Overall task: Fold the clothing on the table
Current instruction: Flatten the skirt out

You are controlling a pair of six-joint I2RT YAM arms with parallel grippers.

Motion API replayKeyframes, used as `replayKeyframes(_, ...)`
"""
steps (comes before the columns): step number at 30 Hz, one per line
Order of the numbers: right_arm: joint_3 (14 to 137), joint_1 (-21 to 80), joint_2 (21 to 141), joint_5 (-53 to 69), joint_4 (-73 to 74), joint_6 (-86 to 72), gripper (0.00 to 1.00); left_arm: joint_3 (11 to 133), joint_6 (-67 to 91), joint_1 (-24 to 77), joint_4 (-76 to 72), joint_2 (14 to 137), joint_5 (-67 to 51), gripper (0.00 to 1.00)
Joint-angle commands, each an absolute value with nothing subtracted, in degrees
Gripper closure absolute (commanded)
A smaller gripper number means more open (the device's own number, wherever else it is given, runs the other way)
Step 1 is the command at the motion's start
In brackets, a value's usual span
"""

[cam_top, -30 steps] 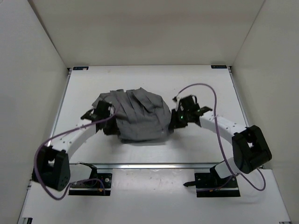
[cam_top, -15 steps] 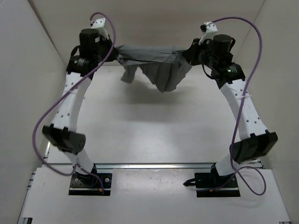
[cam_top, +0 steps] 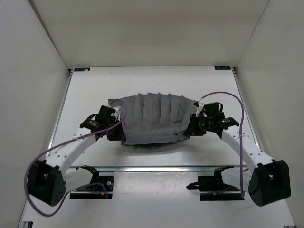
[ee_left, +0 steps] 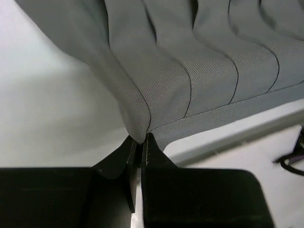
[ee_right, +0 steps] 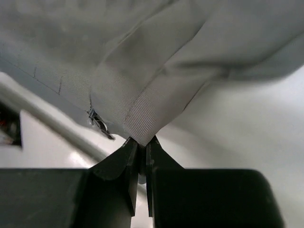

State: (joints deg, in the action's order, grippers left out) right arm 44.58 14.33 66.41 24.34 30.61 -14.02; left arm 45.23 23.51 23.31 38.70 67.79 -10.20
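Toward the near middle of the table, the clothing lies spread from left to right in a row of soft ridges running near to far, with its near edge drawn between the two arms. At the near left corner the left gripper has its jaws pinched almost together on a fold of the grey cloth. At the near right corner the right gripper is likewise clamped tight on the hem, both of them low and just beyond the metal rail.
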Motion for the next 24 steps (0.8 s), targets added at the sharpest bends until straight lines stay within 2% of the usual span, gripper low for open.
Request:
replayKeyframes(1,42.55,14.14,58.98,18.71,29.36,-17.04,1.00,43.34,25.13,20.93,46.67,57.40,-2.37,1.00)
replayKeyframes(4,42.53,14.07,61.34,18.80,27.34,-18.29,1.00,44.20,23.83,17.68,44.75,58.26,-4.92,1.00)
replayKeyframes(7,50.15,11.35,69.15,20.57,25.93,-15.74,1.00,51.82,21.19,16.00,41.24,68.70,-7.03,1.00)
replayKeyframes(9,57.72,9.94,77.21,18.81,26.28,-14.24,1.00,59.19,18.91,15.91,40.26,79.92,-7.90,1.00)
replayKeyframes(12,78.27,7.74,87.41,17.84,30.48,-11.16,1.00,78.97,17.23,14.86,42.44,93.64,-10.36,1.00)
replayKeyframes(14,98.60,5.90,94.54,16.71,36.36,-9.67,1.00,98.25,17.23,14.42,46.12,100.52,-10.29,1.00)
replayKeyframes(17,119.72,4.93,98.78,14.16,40.16,-8.01,1.00,119.29,16.26,15.02,47.99,103.44,-4.41,1.00)
replayKeyframes(18,123.36,5.01,99.22,13.37,39.99,-7.39,1.00,123.18,15.39,15.38,46.86,102.58,-1.18,1.00)
replayKeyframes(20,122.27,4.14,96.60,13.88,37.02,-8.26,1.00,122.09,15.03,15.38,40.73,97.15,2.19,1.00)
replayKeyframes(24,103.07,5.35,83.08,10.56,26.75,-6.16,1.00,108.07,15.03,12.92,31.04,86.59,2.28,1.00)
